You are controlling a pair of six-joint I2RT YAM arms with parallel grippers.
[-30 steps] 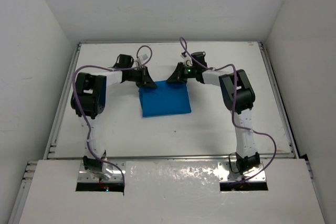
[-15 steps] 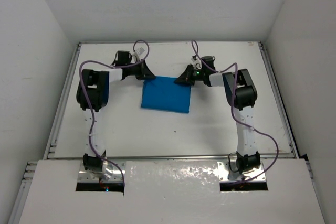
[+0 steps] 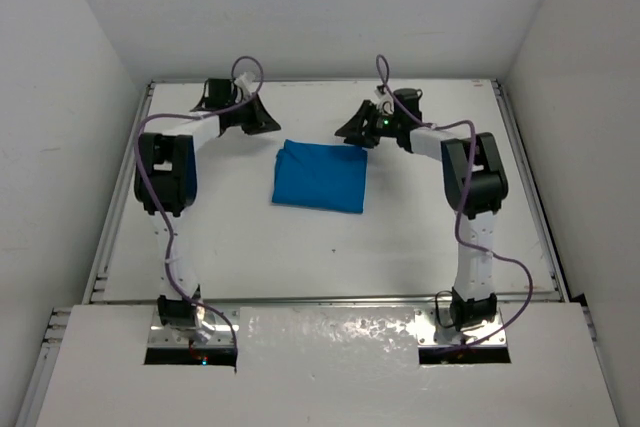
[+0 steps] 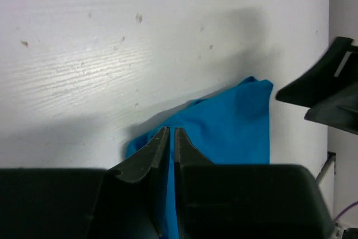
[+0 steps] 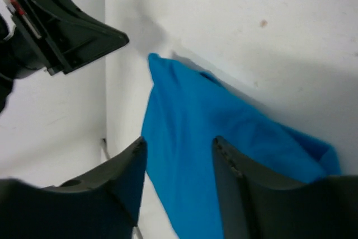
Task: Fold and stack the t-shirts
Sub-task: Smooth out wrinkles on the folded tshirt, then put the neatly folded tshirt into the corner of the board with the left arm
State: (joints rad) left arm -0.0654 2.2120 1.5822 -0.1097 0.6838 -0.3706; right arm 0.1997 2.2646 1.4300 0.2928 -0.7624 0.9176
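**Plain bright blue cloth t-shirt (image 3: 320, 177), folded up**

Lies as a tidy rectangle on the flat white table (image 3: 250, 247), toward the far side. Got the black-fingered left gripper (image 4: 169, 134) pinched together on nothing, just off the far-left corner. Got the black-fingered right gripper (image 5: 178, 145) spread apart at the far-right corner, blue cloth showing in the gap, nothing clamped.

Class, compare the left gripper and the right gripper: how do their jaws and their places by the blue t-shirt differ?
The left gripper is shut; the right gripper is open. The left gripper sits off the far-left corner of the t-shirt; the right gripper hangs by its far-right corner. Both hold nothing.
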